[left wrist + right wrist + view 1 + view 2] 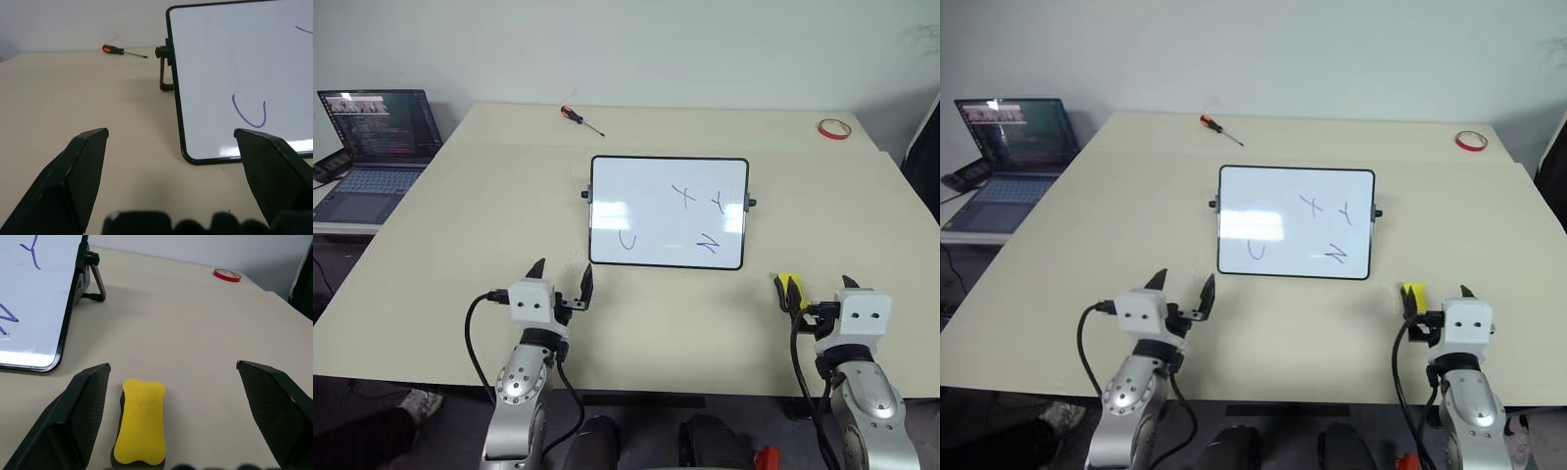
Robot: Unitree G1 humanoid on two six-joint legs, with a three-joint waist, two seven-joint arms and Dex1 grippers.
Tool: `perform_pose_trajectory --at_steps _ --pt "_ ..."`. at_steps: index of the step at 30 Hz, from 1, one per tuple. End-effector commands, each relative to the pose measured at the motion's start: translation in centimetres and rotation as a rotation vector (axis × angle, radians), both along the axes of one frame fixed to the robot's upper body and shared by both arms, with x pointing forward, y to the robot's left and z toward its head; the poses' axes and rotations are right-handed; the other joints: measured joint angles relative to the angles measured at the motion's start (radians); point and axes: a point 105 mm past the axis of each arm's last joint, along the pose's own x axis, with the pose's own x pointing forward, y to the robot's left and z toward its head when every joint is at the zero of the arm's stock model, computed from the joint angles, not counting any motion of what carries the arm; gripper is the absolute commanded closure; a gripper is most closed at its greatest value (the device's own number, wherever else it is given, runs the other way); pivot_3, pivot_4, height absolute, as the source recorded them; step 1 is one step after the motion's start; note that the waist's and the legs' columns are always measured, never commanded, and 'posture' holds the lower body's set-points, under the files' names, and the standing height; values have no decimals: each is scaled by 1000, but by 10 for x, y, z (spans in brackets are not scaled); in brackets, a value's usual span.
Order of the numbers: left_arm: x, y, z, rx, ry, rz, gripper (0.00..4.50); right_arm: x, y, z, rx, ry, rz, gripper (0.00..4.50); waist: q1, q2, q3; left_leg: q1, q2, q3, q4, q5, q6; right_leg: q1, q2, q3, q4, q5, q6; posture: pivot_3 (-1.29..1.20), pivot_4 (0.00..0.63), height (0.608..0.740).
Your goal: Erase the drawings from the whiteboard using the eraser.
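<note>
Right wrist view: right claw open wide, eraser unheld beside inner finger. Shift sideways to centre, lower, pinch long sides. Left claw open, empty.

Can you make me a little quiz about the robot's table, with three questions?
1. True or false: the eraser lies on the table between the open fingers of the right gripper.
2. Which thing lies at the table's far right corner? A) red tape ring B) screwdriver C) laptop
3. Fill in: the drawings on the whiteboard are ____ in colour.

Key: 1 true; 2 A; 3 blue. The left gripper is open too and holds nothing.
</note>
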Motion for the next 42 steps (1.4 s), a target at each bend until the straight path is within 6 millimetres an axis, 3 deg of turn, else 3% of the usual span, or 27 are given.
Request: perform_pose_trajectory --at_steps 1,6,12,32,38,42 --pt "-4 4 8 4 -47 18 0 4 0 9 -10 -34 23 27 0 0 0 0 0 0 0 0 0 0 0 0 0 0 0 0 150 740" --pt "-11 12 5 12 -44 42 0 17 6 15 -3 -53 55 27 -2 0 0 1 0 2 0 0 0 0 0 0 0 0 0 0 150 740" --pt "-13 11 2 2 -37 49 0 9 3 12 -12 -33 51 27 4 0 0 0 -1 0 0 0 0 0 0 0 0 0 0 0 150 740" --pt "17 -15 25 -13 -69 -75 0 -6 -11 21 -28 -42 -32 27 2 0 0 1 0 1 0 0 0 0 0 0 0 0 1 0 150 740" --pt "39 -64 44 -6 -72 -466 0 -5 -14 22 15 -14 -54 27 2 0 -1 1 -1 1 0 0 0 1 1 -2 1 1 1 0 150 740" --pt "30 -107 50 42 -39 -840 0 5 -13 21 58 3 -65 27 -1 0 -1 1 -1 2 0 0 0 0 1 -1 1 1 1 0 150 740"
